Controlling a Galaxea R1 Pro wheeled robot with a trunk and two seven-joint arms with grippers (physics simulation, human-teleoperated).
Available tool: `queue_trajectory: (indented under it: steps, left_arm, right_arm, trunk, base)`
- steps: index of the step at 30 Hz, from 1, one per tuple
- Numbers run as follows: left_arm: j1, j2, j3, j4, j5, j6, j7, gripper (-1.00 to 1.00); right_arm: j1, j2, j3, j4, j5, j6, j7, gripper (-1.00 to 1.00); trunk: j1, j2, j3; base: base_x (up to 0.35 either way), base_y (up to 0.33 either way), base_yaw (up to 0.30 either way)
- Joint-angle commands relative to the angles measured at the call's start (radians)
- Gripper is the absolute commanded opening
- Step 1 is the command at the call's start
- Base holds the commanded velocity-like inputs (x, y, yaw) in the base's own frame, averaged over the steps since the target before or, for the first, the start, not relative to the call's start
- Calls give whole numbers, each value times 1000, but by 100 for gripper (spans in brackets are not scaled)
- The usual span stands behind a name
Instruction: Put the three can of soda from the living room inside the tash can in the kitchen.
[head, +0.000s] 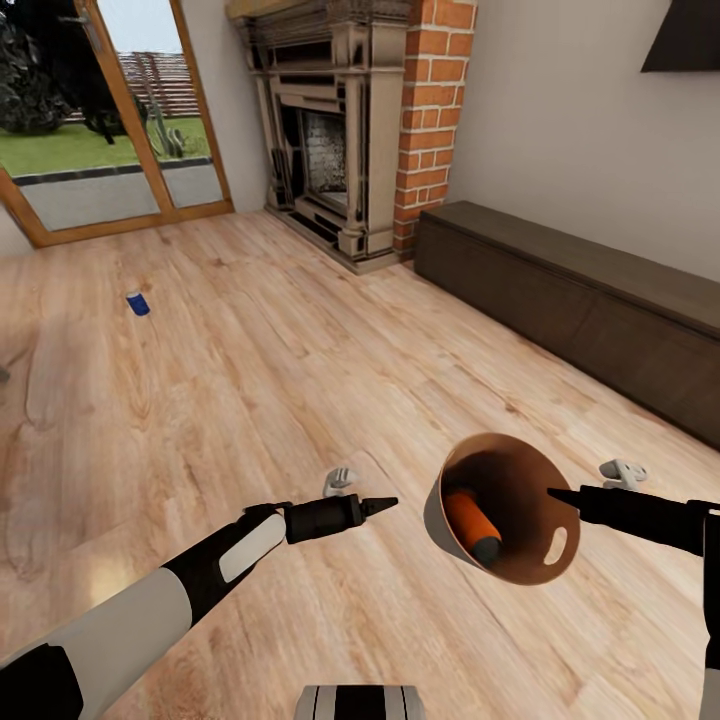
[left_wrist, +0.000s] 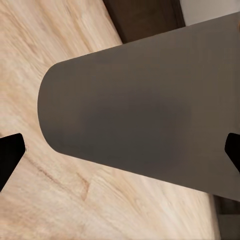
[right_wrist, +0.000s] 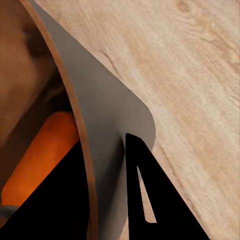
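The tash can (head: 500, 520) is held tilted above the wood floor, its brown inside facing me, with an orange can of soda (head: 470, 525) lying in it. My right gripper (head: 555, 495) is shut on its rim; in the right wrist view one finger sits inside and one outside the grey wall (right_wrist: 110, 130), beside the orange can (right_wrist: 45, 150). My left gripper (head: 385, 505) is open just left of the bin, and the bin's grey outer wall (left_wrist: 140, 120) lies ahead of its spread fingertips (left_wrist: 10, 155). A blue can of soda (head: 138, 303) lies on the floor far left.
A fireplace (head: 330, 130) with a brick column (head: 430, 110) stands at the back. A long dark low cabinet (head: 580, 290) runs along the right wall. Wood-framed glass doors (head: 110, 110) are at the back left. Pale wood floor (head: 300, 380) stretches between.
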Motion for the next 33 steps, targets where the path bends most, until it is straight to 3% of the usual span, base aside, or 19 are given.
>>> queue_trajectory:
  steps: [1, 23, 33]
  left_arm:
    - [0, 0, -1, 0, 0, 0, 0, 100]
    - [0, -1, -3, 0, -1, 0, 3, 100]
    - [0, -9, -5, 7, -2, 15, 8, 100]
  right_arm:
    - [0, 0, 0, 0, -11, 10, 3, -100]
    - [0, -1, 0, 0, -11, 10, 3, -100]
    - [0, -1, 1, 0, -11, 10, 3, -100]
  trunk:
    - [0, 0, 2]
    - [0, 0, 35]
    - [0, 0, 50]
  base:
    - [0, 0, 173]
    - [4, 0, 173]
    - [261, 0, 173]
